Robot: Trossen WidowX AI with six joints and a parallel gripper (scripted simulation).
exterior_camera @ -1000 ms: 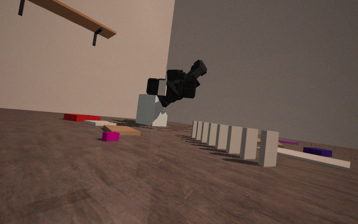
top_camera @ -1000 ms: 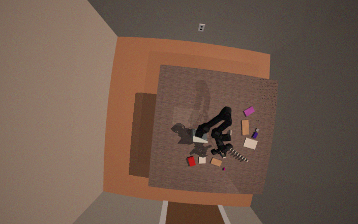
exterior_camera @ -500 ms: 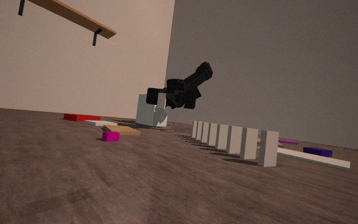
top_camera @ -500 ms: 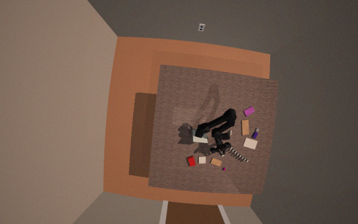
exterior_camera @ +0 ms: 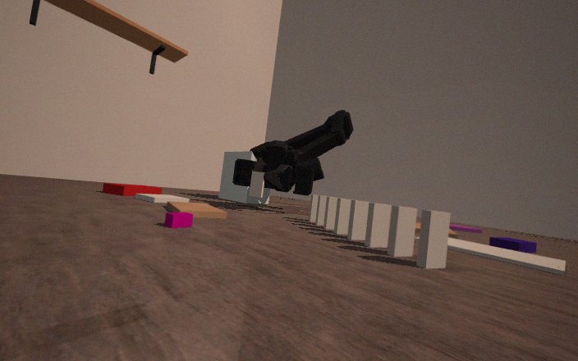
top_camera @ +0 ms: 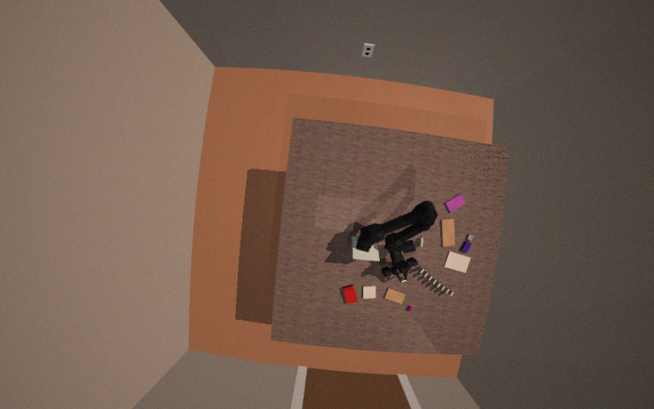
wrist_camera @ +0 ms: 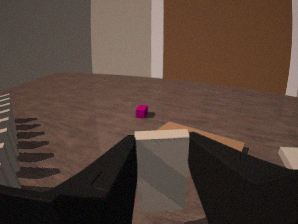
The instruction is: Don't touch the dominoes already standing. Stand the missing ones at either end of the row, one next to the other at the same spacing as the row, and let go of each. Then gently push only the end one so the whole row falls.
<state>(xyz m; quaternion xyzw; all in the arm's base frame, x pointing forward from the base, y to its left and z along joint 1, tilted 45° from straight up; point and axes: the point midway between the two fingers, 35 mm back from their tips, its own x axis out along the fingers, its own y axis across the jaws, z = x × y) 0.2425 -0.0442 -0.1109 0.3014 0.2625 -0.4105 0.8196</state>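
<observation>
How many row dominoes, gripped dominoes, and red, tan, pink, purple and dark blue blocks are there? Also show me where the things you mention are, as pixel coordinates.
Row dominoes (top_camera: pixel 436 282) (exterior_camera: pixel 379 226): 8
Gripped domino (exterior_camera: pixel 256 184) (wrist_camera: pixel 162 170): 1
Red block (top_camera: pixel 349 294) (exterior_camera: pixel 127 189): 1
Tan blocks (top_camera: pixel 448 232) (exterior_camera: pixel 195 209) (wrist_camera: pixel 212 137): 2
Pink block (top_camera: pixel 409 309) (exterior_camera: pixel 178 220) (wrist_camera: pixel 142 112): 1
Purple block (top_camera: pixel 454 203) (exterior_camera: pixel 466 229): 1
Dark blue block (top_camera: pixel 465 246) (exterior_camera: pixel 511 244): 1
Total: 15

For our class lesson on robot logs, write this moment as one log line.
gripper: shut on domino | domino: upright, raised | row: standing | release: pending
</observation>
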